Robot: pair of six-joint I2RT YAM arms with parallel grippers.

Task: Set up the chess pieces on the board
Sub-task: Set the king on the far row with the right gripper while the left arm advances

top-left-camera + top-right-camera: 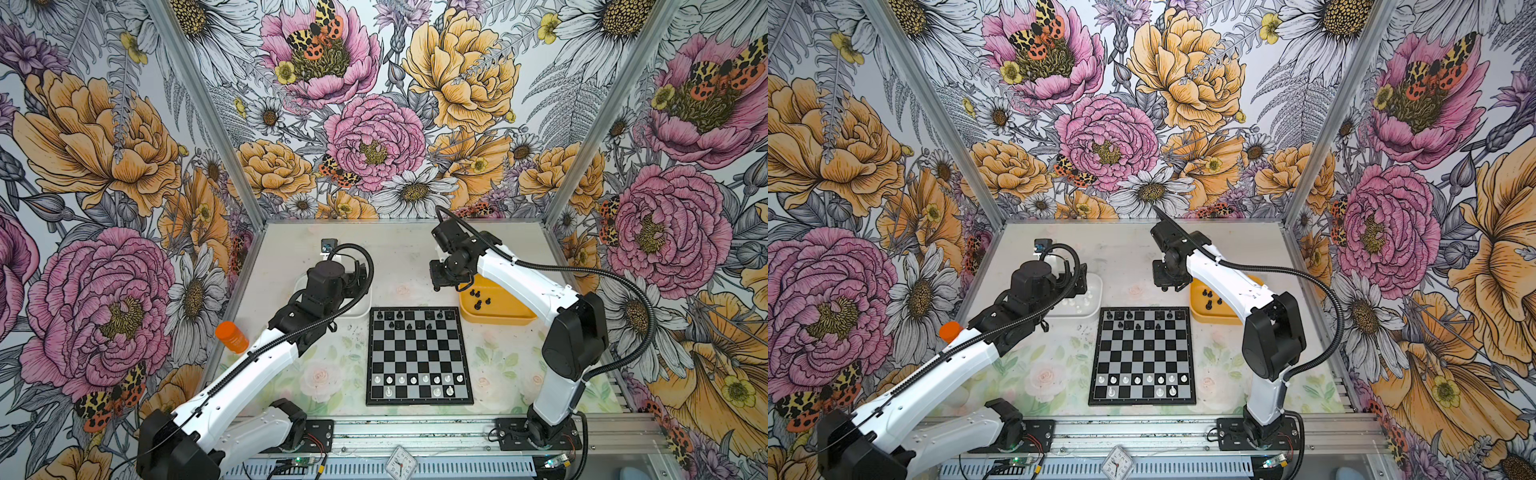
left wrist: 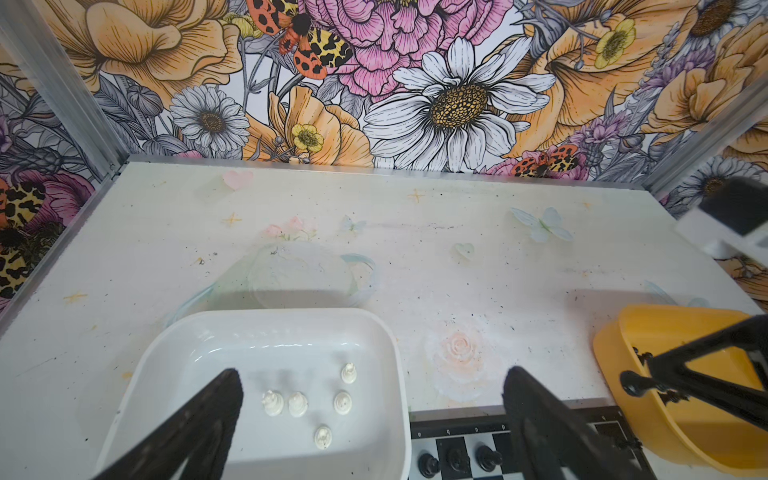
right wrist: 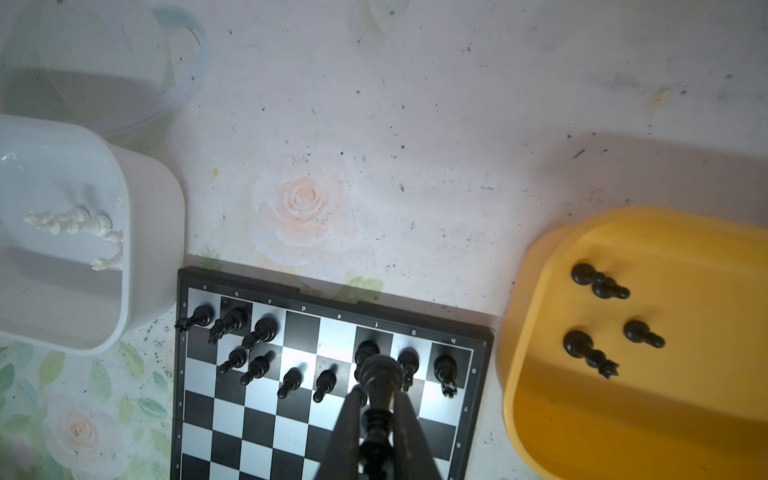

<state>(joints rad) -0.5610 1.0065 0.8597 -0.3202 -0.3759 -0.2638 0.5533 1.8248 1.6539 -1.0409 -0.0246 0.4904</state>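
The board [image 1: 419,404] is roughly half set, the right gripper [image 3: 376,395] clamps a black piece [image 3: 380,372] near its far edge, and the left gripper [image 2: 374,382] hangs wide open over the white tray [image 2: 166,357], where five white pieces [image 2: 298,404] wait, as several black ones [image 3: 577,343] do in the yellow tray [image 3: 540,270].
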